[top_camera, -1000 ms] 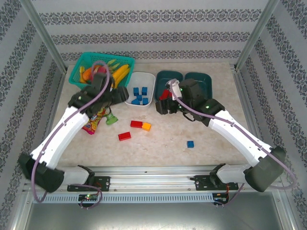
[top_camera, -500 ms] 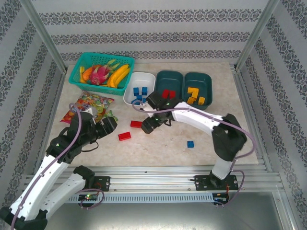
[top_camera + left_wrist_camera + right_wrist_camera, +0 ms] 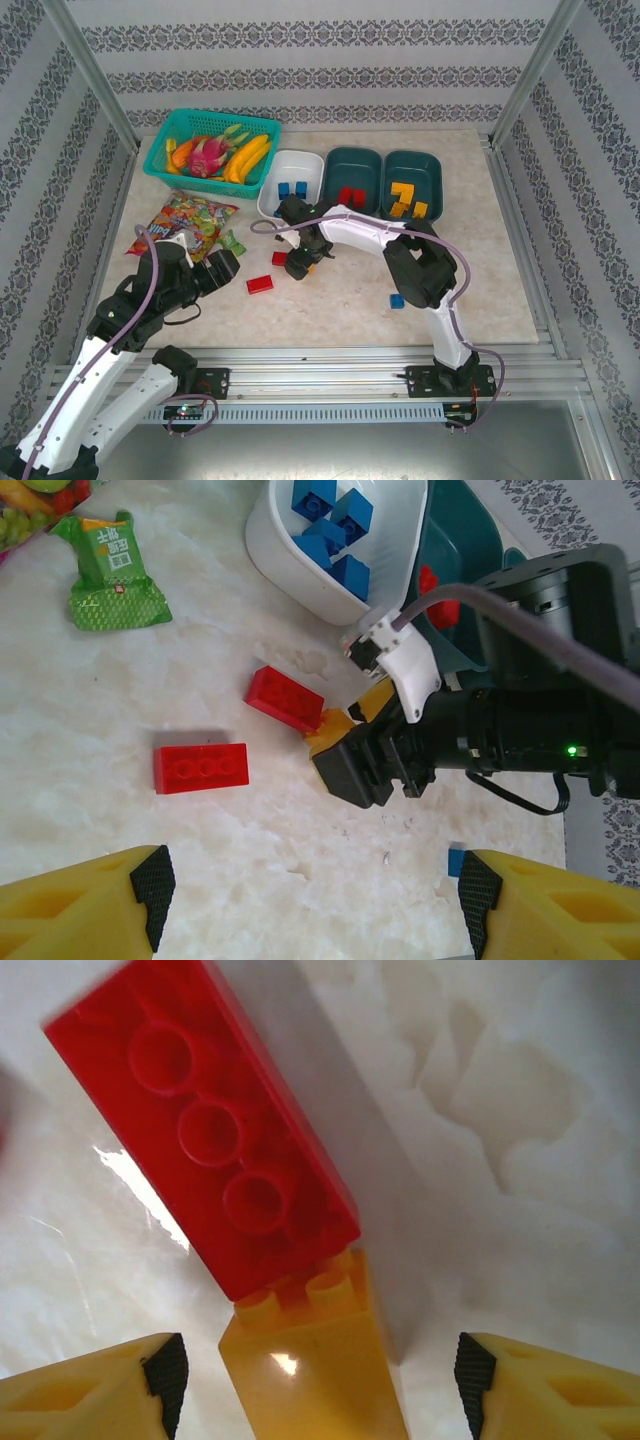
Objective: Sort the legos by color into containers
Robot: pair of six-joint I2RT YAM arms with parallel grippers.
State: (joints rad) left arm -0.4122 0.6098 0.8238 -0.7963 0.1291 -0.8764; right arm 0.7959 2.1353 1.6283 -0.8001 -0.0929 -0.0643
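— Closing on the yellow brick (image 3: pixel 310 1360) comes next, we think: our right hand (image 3: pixel 297 264) stands open over it, a finger on each side, neither touching yet.
— Where does it lie?
— On the surface (image 3: pixel 330 305), in front of the white tub (image 3: pixel 312 165), its end touching a red brick (image 3: pixel 200 1130). That is the catch. We should squeeze the yellow one alone, keep our fingers off the red neighbour and lift straight up so nothing drags. It then belongs in the far-right teal tub (image 3: pixel 428 175) with the other yellows; the middle teal tub (image 3: pixel 352 168) holds reds, the white one blues.
— And our left hand (image 3: pixel 315 885)?
— Open too, holding nothing, hovering near a second red brick (image 3: pixel 200 768). We would hold it back until the right arm clears, since both work the same patch.
— What has changed?
— A second ago our right hand was up at the middle tub and our left arm reached by the fruit basket (image 3: pixel 158 152), covering most of the snack bag (image 3: pixel 185 218). Half a second ago the right hand was already beside these bricks; now it sits slightly further left, over the yellow one. The blue brick (image 3: pixel 397 300) lies where it did.
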